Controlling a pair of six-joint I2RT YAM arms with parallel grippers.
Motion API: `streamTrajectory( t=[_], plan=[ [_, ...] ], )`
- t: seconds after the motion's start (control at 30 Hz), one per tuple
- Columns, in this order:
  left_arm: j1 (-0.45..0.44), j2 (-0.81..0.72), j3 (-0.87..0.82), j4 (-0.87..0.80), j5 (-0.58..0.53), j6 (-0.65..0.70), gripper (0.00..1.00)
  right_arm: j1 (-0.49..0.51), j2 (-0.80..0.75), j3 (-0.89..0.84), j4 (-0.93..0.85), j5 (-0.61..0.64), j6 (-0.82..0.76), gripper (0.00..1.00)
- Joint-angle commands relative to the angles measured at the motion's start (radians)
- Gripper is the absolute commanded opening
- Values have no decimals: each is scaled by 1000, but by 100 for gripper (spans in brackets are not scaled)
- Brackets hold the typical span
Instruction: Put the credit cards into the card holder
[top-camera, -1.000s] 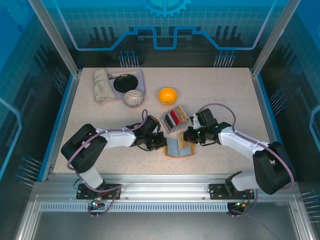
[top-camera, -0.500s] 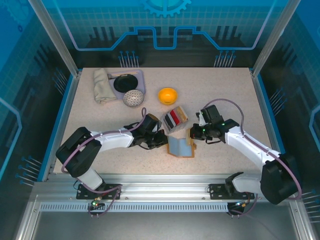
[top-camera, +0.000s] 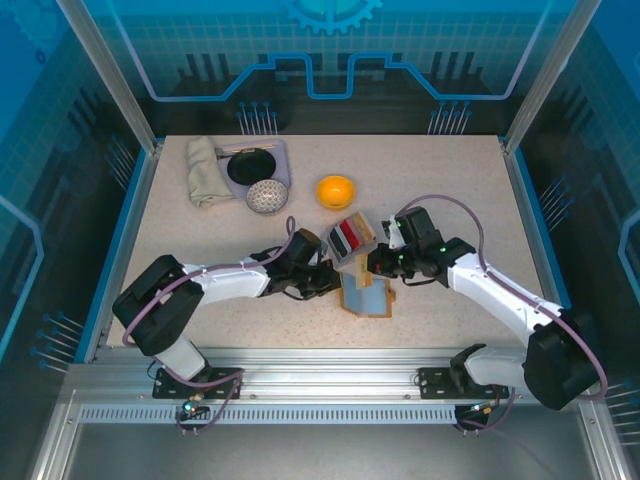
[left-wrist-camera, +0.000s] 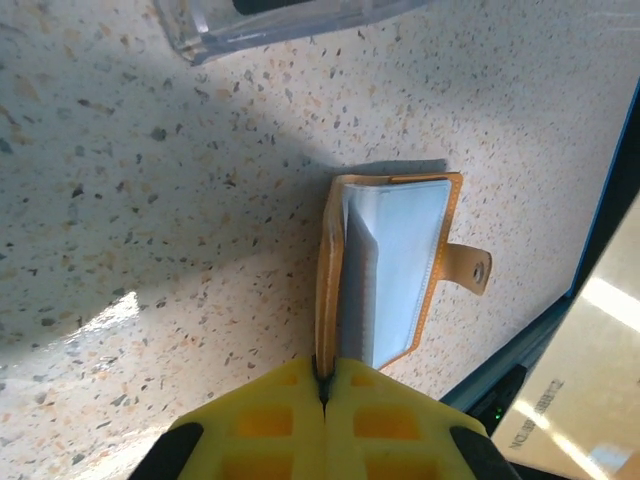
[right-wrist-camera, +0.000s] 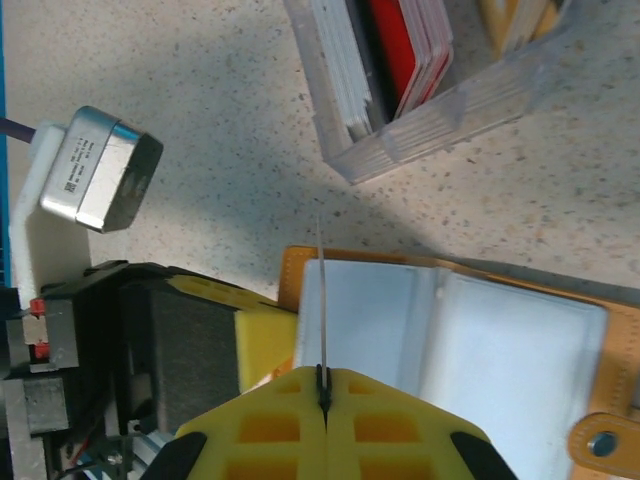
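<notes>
Left gripper (left-wrist-camera: 322, 388): pinching the card holder (left-wrist-camera: 390, 260) edge from its 9 o'clock.
Right gripper (right-wrist-camera: 322, 385): back over card holder, clamping an edge-on credit card (right-wrist-camera: 320, 290).
Meaning: insertion looks close.

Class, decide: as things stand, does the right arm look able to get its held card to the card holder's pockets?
Probably yes. The right gripper, shut on a thin card, hangs right over the open card holder, whose edge the left gripper pinches; nothing lies between.
</notes>
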Motion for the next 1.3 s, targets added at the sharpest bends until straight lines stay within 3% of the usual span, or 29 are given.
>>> streamTrajectory(
  t=[0.0, 0.13, 0.3, 0.5, 0.73, 0.9, 1.13, 1.27],
  plan=[
    [-6, -12, -15, 71, -3, -60, 0, 43, 41, -15, 71, -11, 74, 2],
    [-8, 6, -40, 77, -29, -77, 0, 75, 107, -38, 96, 31, 87, 1],
    [-7, 32, -32, -25, -67, -9, 9, 66, 161, -105, 155, 50, 80, 0],
    [-9, 82, -12, -104, -81, 75, 8, -13, 149, -168, 223, -62, 40, 0],
    [-14, 133, -4, -103, -88, 81, 7, -103, 120, -208, 222, -155, -16, 1],
    [-18, 152, 0, -100, -82, 82, 7, -115, 161, -212, 234, -216, -63, 1],
    [-19, 155, 6, -113, -87, 83, 7, -94, 208, -209, 157, -84, -114, 0],
    [-19, 146, -2, -123, -97, 78, 7, -99, 92, -224, 129, -58, -125, 1]
  ],
)
